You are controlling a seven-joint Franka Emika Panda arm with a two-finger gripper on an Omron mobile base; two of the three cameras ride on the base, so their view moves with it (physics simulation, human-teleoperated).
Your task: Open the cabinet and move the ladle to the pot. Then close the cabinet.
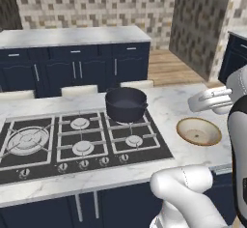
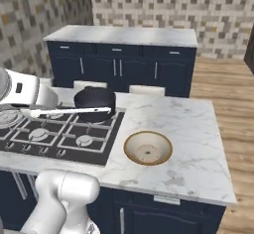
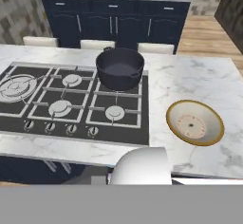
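Note:
The black pot [image 1: 126,104] stands on the hob's back right burner, also seen in the right base view [image 2: 95,102] and the hand view [image 3: 119,68]. It looks empty. A slender silvery-white ladle [image 2: 69,111] hangs level in the air in front of the pot, sticking out from my hand. My gripper [image 2: 24,112] is at its near end, with the fingers hidden behind the wrist. From the left base view the ladle [image 1: 207,99] floats above the counter to the right of the pot, above a beige bowl. The cabinet is in view.
A shallow beige bowl [image 1: 198,131] sits on the marble island [image 2: 178,124] right of the black gas hob [image 1: 72,140]. Low navy cabinets [image 3: 114,26] under a marble counter line the far wall. Wooden floor lies beyond on the right.

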